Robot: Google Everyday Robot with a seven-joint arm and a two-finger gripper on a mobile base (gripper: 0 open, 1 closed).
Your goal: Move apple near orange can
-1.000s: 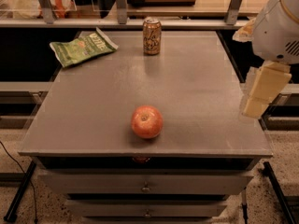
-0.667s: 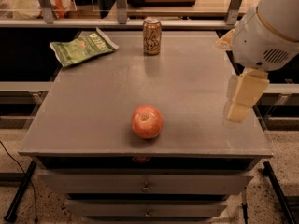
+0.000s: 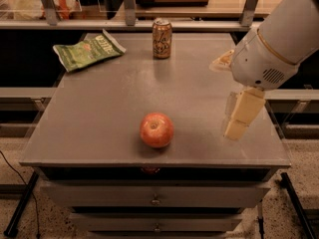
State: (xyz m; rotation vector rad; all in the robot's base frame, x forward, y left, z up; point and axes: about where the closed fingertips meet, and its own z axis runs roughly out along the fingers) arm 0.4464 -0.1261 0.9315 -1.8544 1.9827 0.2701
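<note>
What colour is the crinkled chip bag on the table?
The chip bag is green, pale lettering (camera view). Cream gripper hangs right of the red apple.

A crumpled green chip bag lies at the back left corner of a grey flat-topped metal cabinet with grey drawers in its front, standing on speckled floor, the gripper hanging near its right edge.
</note>
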